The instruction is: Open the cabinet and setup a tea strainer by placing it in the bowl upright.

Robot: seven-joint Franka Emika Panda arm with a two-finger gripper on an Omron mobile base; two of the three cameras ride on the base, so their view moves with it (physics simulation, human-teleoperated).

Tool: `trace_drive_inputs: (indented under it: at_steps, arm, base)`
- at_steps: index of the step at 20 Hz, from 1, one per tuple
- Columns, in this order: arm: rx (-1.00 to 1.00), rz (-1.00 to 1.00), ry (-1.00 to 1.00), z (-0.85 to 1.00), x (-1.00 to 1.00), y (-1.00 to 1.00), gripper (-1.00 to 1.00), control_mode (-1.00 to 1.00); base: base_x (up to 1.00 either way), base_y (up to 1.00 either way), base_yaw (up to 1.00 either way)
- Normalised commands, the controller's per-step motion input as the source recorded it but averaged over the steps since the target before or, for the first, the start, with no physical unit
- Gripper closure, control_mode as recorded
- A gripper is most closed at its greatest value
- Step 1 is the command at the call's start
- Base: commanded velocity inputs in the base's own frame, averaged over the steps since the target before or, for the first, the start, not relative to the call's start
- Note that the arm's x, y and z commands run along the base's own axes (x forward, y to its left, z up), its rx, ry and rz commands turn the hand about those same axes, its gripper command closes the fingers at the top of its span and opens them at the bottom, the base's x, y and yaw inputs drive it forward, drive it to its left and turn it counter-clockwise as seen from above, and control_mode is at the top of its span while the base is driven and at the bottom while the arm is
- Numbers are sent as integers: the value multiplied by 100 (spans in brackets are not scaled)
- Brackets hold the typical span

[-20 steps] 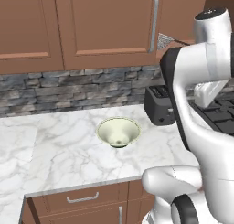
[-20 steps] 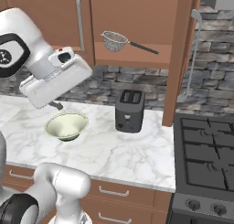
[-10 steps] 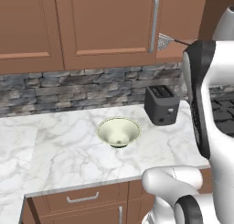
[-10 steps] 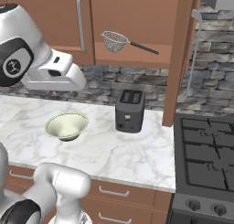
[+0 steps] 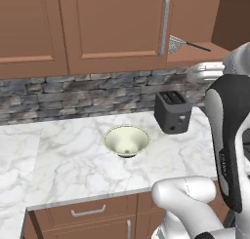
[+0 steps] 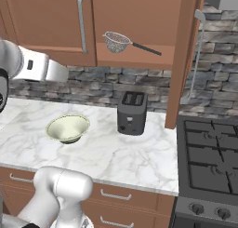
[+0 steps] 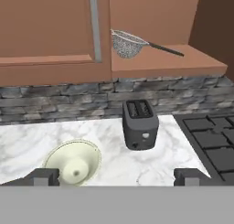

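The cabinet point(image 6: 139, 27) has its right door point(image 6: 183, 59) swung open edge-on, while the left door point(image 6: 51, 22) is shut, its long silver handle point(image 6: 82, 24) upright. Inside, on the cabinet floor, the tea strainer point(image 6: 116, 42) lies with its mesh basket to the left and its thin dark handle pointing right. Below, on the marble table point(image 6: 107, 152), the bowl point(image 6: 68, 128) sits upright, well apart from the black toaster point(image 6: 132, 113) to its right. A stove point(image 6: 209, 166) adjoins the table on the right.
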Motion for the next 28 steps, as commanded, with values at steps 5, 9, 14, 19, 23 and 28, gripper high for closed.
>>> trace_drive_inputs:
  at_steps: [5, 9, 14, 19, 23, 28]
  arm:
    - [7, 14, -34, 67, 18, 3, -100, -100]
    - [-2, -5, 0, 45, 2, 39, -100, -100]
    - [-2, -8, -2, -4, 4, 18, -100, -100]
    - [0, -1, -3, -5, 51, -4, -100, -100]
    - [0, 0, 2, 0, 76, -1, -100, -100]
    - [0, 0, 7, 0, 83, 0, -100, -100]
  base:
    - [0, 0, 0]
    - [0, 0, 0]
    - [0, 0, 0]
    - [0, 0, 0]
    - [0, 0, 0]
    - [0, 0, 0]
